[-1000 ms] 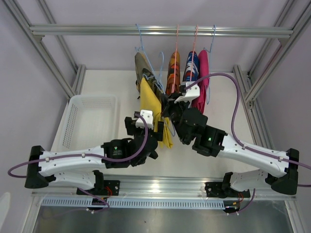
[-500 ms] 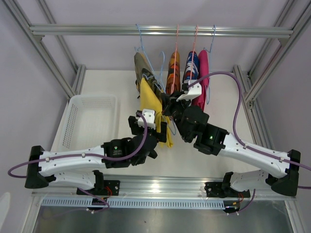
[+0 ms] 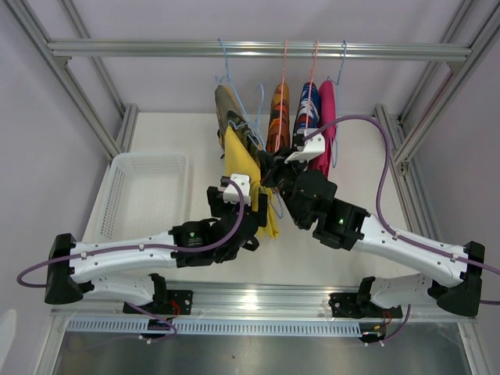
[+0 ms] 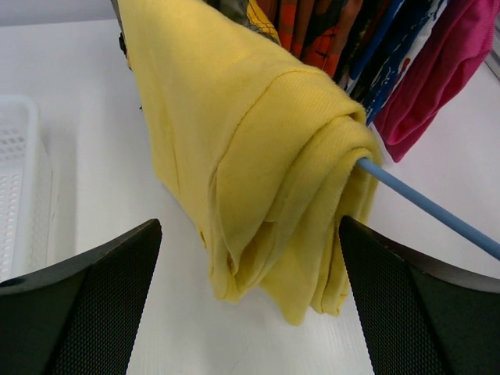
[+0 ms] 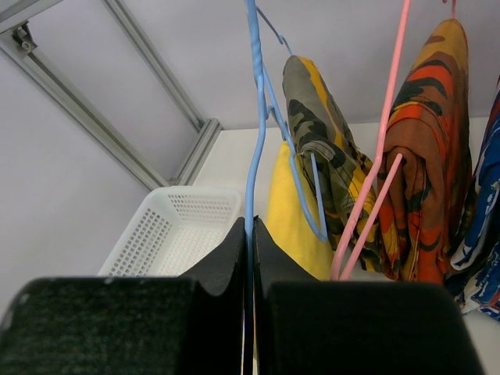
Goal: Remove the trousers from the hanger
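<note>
Nearest the bases, the left gripper (image 4: 248,226) is seen spread wide, its jaws on either side of the yellow trousers (image 4: 266,141) but not touching them. The right gripper (image 5: 250,226) is clamped shut on a blue hanger (image 5: 251,117), from whose bar (image 4: 422,207) the yellow pair is draped in a thick fold.

The step is judged to be the seizing of that pair. The fold should be pinched below the bar (cloth only, never the wire) and drawn off toward the bar's free end, while the hanger is held steady by the right arm. The camouflage pair (image 5: 320,133) hangs just beside and could be snagged.

Five trousers are counted, all on hangers: yellow, camouflage, an orange pair (image 5: 426,141), a blue patterned pair (image 3: 308,105) and a pink pair (image 3: 326,109). None has been taken off. One white basket (image 3: 117,195) is counted at the left, and one rail (image 3: 156,48) at the far end. The hangers are not counted with certainty, since the blue hooks at the left overlap.
</note>
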Robot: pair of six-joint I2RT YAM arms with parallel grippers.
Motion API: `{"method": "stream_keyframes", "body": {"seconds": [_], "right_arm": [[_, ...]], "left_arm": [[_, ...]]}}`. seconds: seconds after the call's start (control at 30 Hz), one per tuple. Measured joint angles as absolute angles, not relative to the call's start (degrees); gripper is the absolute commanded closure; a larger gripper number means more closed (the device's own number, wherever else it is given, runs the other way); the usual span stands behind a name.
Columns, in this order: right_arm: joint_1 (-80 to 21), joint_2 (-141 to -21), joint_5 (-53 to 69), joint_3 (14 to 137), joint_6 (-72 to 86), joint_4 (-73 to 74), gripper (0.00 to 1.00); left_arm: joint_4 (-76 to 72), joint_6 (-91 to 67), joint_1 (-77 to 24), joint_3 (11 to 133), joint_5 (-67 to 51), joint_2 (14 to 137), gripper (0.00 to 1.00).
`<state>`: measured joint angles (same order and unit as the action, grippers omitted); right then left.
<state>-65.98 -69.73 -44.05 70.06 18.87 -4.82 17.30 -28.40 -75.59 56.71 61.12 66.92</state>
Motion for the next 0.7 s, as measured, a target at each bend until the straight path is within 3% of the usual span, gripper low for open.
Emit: {"method": "stream_keyframes", "body": {"seconds": [0.7], "right_arm": [[-66.3, -68.1, -42.3, 68.9, 22.2, -4.1, 1.00]], "left_arm": [[17.9, -31.1, -73.1, 54.1, 61.8, 67.5, 0.01]]}}
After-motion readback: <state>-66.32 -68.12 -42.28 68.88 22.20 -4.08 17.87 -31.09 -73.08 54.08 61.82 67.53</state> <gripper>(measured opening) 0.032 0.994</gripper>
